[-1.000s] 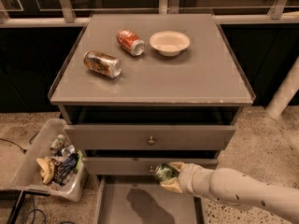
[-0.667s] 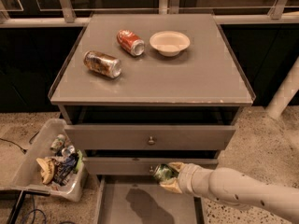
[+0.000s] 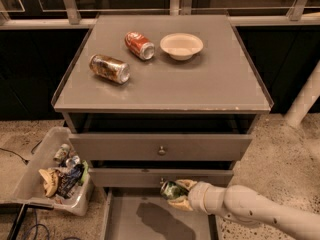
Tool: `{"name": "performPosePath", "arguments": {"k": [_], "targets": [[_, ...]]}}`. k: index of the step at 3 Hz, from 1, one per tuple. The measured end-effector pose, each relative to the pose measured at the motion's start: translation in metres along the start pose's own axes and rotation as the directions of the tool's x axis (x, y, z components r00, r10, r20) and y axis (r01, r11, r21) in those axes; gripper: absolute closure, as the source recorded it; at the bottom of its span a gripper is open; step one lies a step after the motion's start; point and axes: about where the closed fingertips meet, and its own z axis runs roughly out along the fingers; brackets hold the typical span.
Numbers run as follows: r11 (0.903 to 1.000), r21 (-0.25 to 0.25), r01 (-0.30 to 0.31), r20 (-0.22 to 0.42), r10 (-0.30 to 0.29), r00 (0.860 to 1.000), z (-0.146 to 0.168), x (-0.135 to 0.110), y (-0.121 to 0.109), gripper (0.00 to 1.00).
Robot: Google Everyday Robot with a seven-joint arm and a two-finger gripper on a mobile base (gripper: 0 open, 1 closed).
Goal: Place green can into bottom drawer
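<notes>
Green-and-silver patterned green can (image 3: pixel 171 189) held in cream gripper (image 3: pixel 176 194) over grey bottom drawer (image 3: pixel 121 223), red can (image 3: pixel 139 45), gold-brown can (image 3: pixel 109 68), cream bowl (image 3: pixel 181 45)

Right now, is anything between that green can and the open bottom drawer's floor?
Nothing. In the camera view, the end effector grips the green can above the bottom drawer; only a shadow lies beneath.

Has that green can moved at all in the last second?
Yes, slightly: the green can, held by the gripper, has moved down a little, just below the middle drawer, above the bottom drawer.
</notes>
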Motion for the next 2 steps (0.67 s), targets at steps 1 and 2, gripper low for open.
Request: {"name": "performPosePath", "arguments": {"k": [1,2], "targets": [[0.9999,-0.009,0.010,0.060,-0.009,0.998,0.032,0.031,0.009,1.00],[0.9968,-0.067,0.044,0.052,-0.040,0.998,0.059,0.063,0.024,1.00]]}}
